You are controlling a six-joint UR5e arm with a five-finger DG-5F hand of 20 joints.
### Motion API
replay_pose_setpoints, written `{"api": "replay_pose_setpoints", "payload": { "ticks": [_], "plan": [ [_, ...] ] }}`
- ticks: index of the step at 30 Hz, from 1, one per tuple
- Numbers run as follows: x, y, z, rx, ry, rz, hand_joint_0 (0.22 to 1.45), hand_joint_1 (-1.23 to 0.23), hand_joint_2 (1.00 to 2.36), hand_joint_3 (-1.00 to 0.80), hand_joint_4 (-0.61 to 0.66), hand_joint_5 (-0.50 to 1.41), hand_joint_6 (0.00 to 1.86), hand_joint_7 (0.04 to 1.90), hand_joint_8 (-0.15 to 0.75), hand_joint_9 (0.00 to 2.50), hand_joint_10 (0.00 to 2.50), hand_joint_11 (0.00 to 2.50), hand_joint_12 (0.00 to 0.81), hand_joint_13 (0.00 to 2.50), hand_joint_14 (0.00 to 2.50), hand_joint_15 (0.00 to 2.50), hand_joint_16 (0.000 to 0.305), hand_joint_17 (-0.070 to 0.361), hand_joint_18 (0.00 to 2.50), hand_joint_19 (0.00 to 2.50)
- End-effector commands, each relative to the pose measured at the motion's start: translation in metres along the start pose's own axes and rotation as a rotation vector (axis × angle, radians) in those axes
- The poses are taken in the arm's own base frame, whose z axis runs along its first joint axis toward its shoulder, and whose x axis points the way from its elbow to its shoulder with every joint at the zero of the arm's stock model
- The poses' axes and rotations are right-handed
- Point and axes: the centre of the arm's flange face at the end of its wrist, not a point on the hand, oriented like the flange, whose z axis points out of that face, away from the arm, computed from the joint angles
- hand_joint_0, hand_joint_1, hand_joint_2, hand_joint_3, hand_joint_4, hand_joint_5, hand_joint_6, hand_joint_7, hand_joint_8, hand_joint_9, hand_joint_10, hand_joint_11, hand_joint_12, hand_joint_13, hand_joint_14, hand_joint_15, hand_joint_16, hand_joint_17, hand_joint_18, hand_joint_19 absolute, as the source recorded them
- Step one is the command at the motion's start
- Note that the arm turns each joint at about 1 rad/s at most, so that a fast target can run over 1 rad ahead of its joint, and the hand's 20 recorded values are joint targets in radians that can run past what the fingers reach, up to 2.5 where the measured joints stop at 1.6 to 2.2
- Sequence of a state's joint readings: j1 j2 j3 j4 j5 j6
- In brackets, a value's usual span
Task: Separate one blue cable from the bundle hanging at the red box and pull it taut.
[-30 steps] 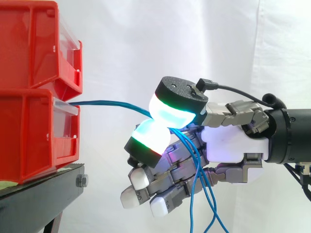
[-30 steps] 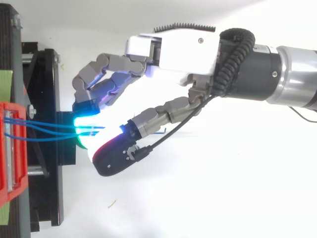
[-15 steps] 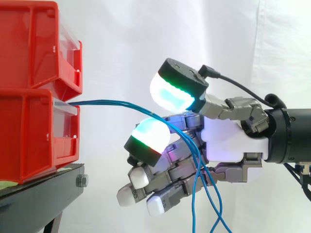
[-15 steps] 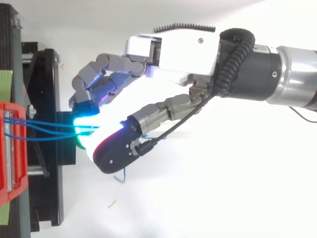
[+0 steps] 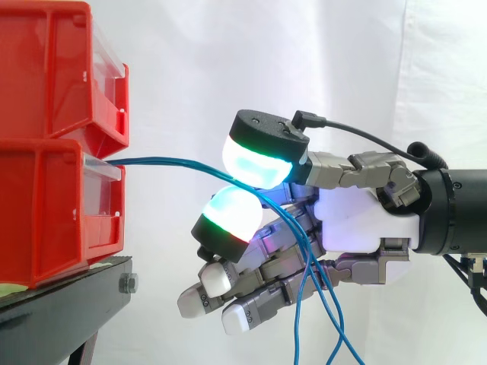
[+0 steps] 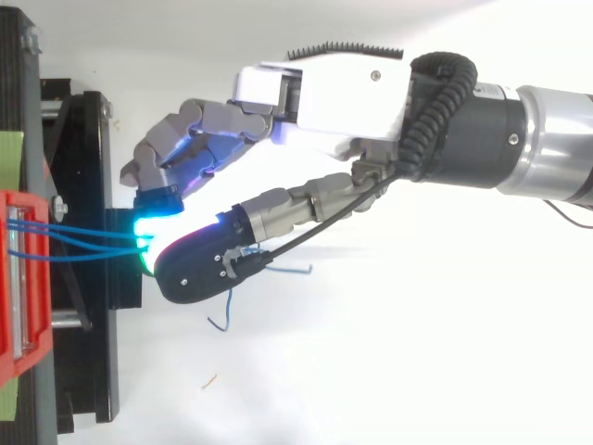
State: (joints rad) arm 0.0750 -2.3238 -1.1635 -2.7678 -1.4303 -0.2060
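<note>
Seemingly my robot hand pinches several cables between its pads, right of the box; pulling now could tauten the bundle, not one.

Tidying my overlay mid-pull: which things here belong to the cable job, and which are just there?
Job:
blue cables
lower red box, where they come out
hand

Just there:
upper red box
stand
curtain
</note>
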Motion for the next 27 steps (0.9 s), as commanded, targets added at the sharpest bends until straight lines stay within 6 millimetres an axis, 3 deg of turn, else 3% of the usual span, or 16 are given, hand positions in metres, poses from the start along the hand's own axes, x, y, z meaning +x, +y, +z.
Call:
{"api": "replay_pose_setpoints", "payload": {
  "ticks": [1, 7, 22, 27],
  "plan": [
    [0.0002, -0.0002, 0.0000, -0.001, 0.001, -0.001, 0.59, -0.65, 1.00, -0.19, 0.23, -0.18, 0.86, 1.01, 0.422, 0.77, 0.01, 0.57, 0.477, 0.39, 0.01, 0.16, 0.070, 0.158, 0.59, 0.27],
    [0.0013, 0.0000, 0.0001, -0.001, 0.001, -0.001, 0.63, -0.79, 1.01, -0.23, 0.22, -0.19, 0.88, 1.07, 0.389, 0.73, 0.01, 0.61, 0.443, 0.38, 0.00, 0.16, 0.063, 0.142, 0.57, 0.27],
    [0.0035, -0.0055, -0.0026, 0.005, 0.007, -0.022, 0.76, -0.86, 1.00, -0.48, 0.19, -0.21, 0.89, 0.97, 0.344, 0.68, 0.01, 0.62, 0.395, 0.39, 0.00, 0.10, 0.053, 0.119, 0.58, 0.15],
    [0.0037, -0.0049, -0.0024, 0.005, 0.010, -0.022, 0.74, -0.88, 1.00, -0.50, 0.21, -0.21, 0.89, 0.97, 0.340, 0.68, 0.01, 0.63, 0.394, 0.41, 0.00, 0.10, 0.052, 0.118, 0.60, 0.16]
  ]
}}
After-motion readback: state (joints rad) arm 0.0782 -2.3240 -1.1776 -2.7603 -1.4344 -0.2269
